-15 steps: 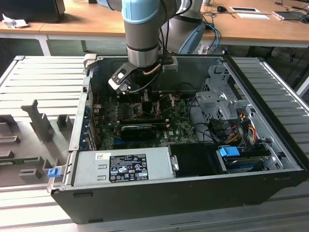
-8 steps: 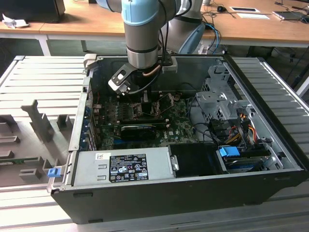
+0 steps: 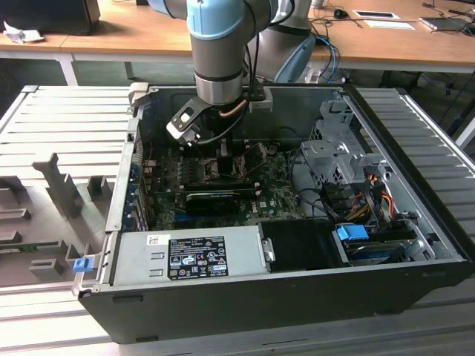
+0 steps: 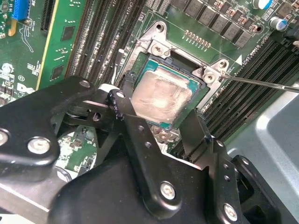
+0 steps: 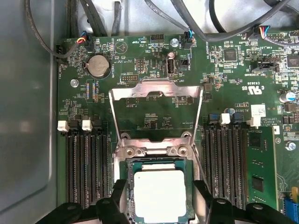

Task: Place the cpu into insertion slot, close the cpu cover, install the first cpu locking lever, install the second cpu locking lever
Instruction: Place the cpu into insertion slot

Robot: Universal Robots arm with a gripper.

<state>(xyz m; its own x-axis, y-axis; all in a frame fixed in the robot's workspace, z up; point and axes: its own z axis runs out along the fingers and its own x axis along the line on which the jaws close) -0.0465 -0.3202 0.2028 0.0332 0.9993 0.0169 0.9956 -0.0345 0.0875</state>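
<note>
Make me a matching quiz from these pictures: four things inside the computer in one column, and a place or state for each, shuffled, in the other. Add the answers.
Things:
1. cpu
2. cpu cover
3. coin battery
4. hand

Places or states:
A. swung open, off the cpu
B. black, low over the cpu
C. round and silver, on the green board
D. lying in the insertion slot

Pairs: 1-D, 2-A, 3-C, 4-B.

Pale silver cpu (image 5: 160, 196) edged teal-green; grey-rimmed insertion slot (image 5: 140, 150); silver-grey cpu cover (image 5: 156, 88); green circuit board (image 5: 154, 60); black gripper (image 4: 159, 105). Light-blue arm joint (image 3: 215, 18) at the exterior view's upper middle.
</note>
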